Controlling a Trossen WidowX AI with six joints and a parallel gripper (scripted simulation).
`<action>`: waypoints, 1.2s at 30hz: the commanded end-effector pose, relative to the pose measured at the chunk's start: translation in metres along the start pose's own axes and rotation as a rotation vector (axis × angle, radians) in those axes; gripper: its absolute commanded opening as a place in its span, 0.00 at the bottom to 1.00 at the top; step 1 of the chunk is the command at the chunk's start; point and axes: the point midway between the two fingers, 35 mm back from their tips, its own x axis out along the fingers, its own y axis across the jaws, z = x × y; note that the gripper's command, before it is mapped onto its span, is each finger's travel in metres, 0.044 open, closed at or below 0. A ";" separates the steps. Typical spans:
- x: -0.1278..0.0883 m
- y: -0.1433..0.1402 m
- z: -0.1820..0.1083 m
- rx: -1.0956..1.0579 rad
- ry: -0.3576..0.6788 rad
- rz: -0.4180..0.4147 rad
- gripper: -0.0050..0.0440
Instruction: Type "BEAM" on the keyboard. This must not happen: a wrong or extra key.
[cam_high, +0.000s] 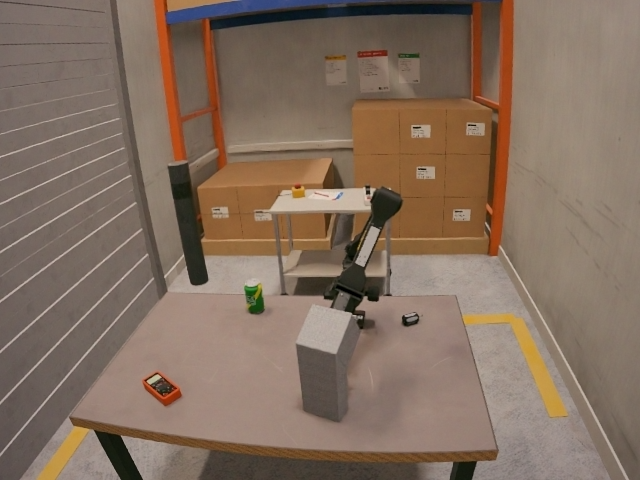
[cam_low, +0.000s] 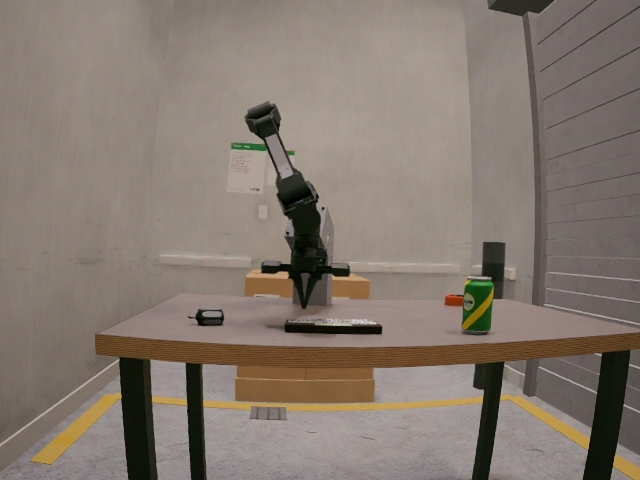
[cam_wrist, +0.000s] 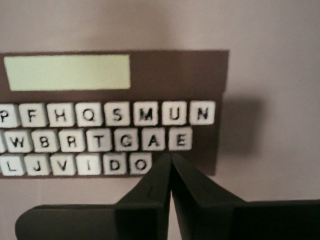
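Hovering closed end effector (cam_wrist: 170, 159) above keyboard (cam_wrist: 150, 70); letters legible only wrist view.

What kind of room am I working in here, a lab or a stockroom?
It looks like a warehouse or stockroom bay. Stacked cardboard boxes with labels sit under an orange rack, yellow floor tape marks off the work table, and a roller shutter fills one side.

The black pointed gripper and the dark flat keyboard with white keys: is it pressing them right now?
Apart. In the exterior view the shut gripper ends above the keyboard, with the table top showing between tip and keys.
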 end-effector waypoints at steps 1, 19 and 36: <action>0.000 0.019 -0.024 -0.004 0.009 0.005 0.00; 0.001 0.066 -0.023 0.005 0.007 0.008 0.00; -0.003 0.095 -0.018 0.004 -0.001 0.010 0.00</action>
